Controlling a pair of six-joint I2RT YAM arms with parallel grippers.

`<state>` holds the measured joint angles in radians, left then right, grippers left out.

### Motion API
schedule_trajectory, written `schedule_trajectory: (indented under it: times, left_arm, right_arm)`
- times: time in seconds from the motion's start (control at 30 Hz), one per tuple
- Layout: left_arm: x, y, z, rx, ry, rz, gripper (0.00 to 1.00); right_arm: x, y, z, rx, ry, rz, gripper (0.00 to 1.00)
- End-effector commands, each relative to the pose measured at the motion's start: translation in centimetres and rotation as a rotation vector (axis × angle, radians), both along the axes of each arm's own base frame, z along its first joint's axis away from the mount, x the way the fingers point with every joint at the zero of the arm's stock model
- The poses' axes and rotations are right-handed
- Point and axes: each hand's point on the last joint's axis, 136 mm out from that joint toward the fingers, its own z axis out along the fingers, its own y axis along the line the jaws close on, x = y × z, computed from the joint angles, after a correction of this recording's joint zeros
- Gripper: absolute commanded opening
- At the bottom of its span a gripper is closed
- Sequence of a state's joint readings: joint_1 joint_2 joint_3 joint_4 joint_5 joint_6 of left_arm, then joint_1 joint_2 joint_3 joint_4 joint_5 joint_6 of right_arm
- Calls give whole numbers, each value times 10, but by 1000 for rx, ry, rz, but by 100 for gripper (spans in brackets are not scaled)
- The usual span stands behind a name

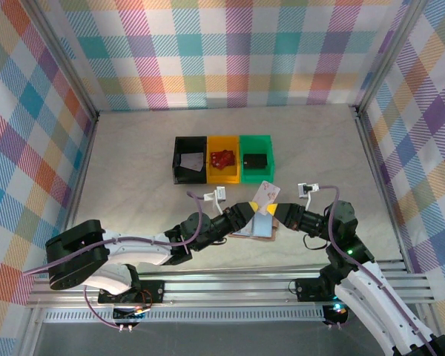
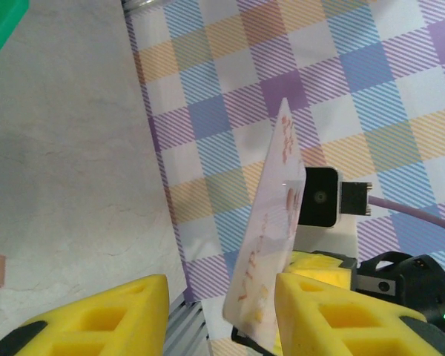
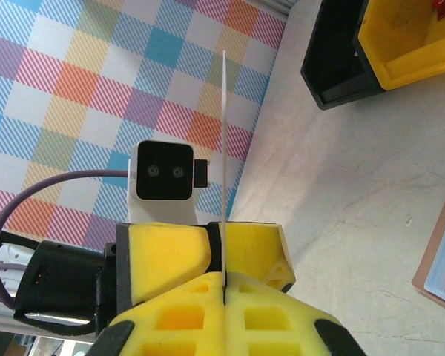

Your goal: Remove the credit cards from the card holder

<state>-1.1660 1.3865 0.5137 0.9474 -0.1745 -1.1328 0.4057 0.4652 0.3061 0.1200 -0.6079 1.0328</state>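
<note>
Pale card (image 2: 271,245) in right jaws; left jaws ajar.

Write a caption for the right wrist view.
Right pincer shut on a thin pale plastic card, edge-on, above the pale table near a black plastic bin and a yellow plastic bin.

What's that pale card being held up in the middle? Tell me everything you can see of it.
The card is a thin, flat rectangle, plastic by its look, with a pale whitish face and reddish-orange print too small to read. It is held roughly flat, clear of the table and apart from the tan card holder lying there. The right tool is shut on one end, a yellow finger against each face. That tool's own camera sees it edge-on, as a fine white line.
</note>
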Motion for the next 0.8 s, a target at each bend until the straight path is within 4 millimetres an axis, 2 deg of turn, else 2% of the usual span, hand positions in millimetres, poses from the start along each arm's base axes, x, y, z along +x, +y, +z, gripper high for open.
schedule_trajectory:
  times: [0.0, 0.43, 0.77]
  left_arm:
    - [-3, -6, 28, -88, -50, -7, 42]
    - [-3, -11, 31, -127, -57, -17, 32]
    - [-3, -12, 34, -152, -64, -16, 19]
  right_arm:
    - [-1, 1, 4, 16, -23, 18, 0]
    - [-1, 2, 5, 20, -24, 20, 0]
    - [-2, 2, 4, 20, -23, 24, 0]
